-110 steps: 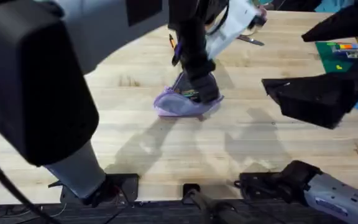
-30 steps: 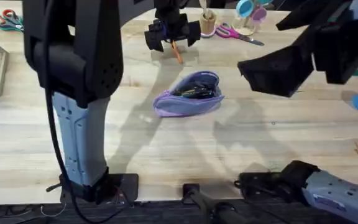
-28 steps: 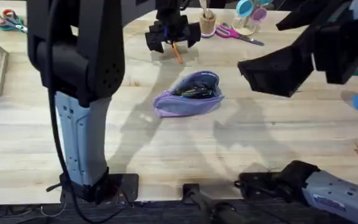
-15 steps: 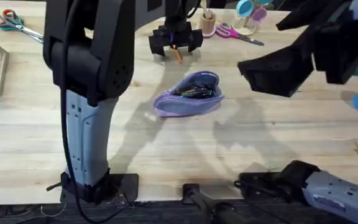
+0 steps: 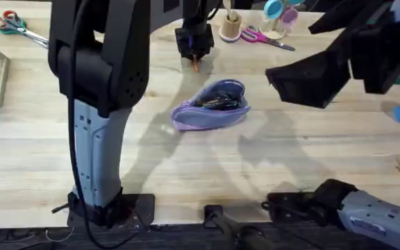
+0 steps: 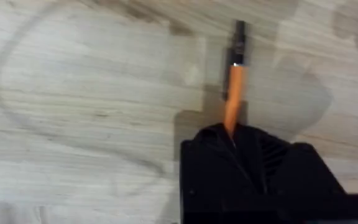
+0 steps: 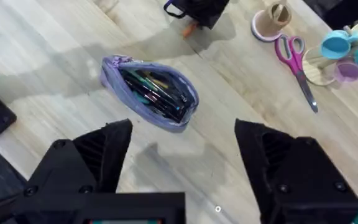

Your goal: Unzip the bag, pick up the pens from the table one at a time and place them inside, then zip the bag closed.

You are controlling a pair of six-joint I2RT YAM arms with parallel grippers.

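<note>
The soft lavender fabric bag [image 5: 210, 105] lies unzipped on the pale planked bench [image 5: 269, 173], its mouth gaping over dark pens inside. Beyond it, the left tool [image 5: 194, 50] reaches far out and points down, its black fingers clamped on the slim orange pen [image 6: 234, 93], whose dark tip sticks out past them. The right tool [image 7: 182, 155] hangs above the bench to the right of the bag, fingers wide apart.
</note>
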